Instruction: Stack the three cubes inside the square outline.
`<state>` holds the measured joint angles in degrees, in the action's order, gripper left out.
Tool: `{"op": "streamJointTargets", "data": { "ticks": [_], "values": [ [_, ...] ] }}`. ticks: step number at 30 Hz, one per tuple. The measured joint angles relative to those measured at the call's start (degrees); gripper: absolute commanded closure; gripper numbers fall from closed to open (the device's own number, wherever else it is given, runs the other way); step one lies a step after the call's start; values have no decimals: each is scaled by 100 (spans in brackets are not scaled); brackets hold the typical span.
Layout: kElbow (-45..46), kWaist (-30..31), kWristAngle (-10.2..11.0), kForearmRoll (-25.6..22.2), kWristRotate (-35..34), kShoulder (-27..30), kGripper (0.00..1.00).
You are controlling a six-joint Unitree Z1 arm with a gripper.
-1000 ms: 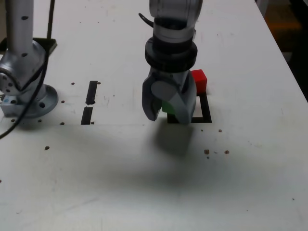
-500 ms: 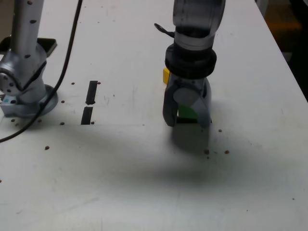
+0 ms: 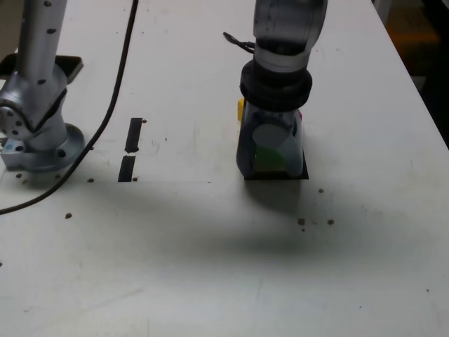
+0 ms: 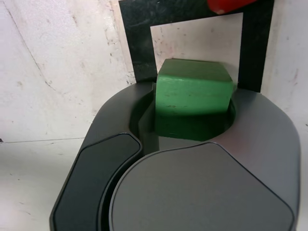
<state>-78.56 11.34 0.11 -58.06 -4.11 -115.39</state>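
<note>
My gripper (image 3: 270, 167) is shut on the green cube (image 3: 269, 159) and holds it low over the square outline (image 3: 303, 168), right of the table's middle in the exterior view. The wrist view shows the green cube (image 4: 192, 89) clamped between the jaws above the white centre of the square outline (image 4: 137, 38). I cannot tell whether the cube touches the table. The yellow cube (image 3: 241, 109) peeks out behind the arm on the exterior view's left. Only a sliver of the red cube (image 4: 226, 5) shows, just beyond the outline's far edge.
The arm's base (image 3: 35, 137) stands at the exterior view's left with a black cable (image 3: 105, 112) trailing from it. Two short black strips (image 3: 133, 133) lie between base and outline. Small dark specks (image 3: 302, 221) dot the white table (image 3: 210, 267).
The gripper carried the green cube toward the exterior view's right, then settled lower over the square outline. The red cube is now hidden behind the arm in that view.
</note>
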Motion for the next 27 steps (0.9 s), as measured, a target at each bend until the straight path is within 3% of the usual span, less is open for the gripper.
{"op": "streamJointTargets", "data": {
  "ticks": [8,16,27],
  "values": [
    [20,-2,-8,8,0,0,67],
    [83,-3,-48,8,58,1,45],
    [95,-3,-131,7,139,1,33]
  ]
}}
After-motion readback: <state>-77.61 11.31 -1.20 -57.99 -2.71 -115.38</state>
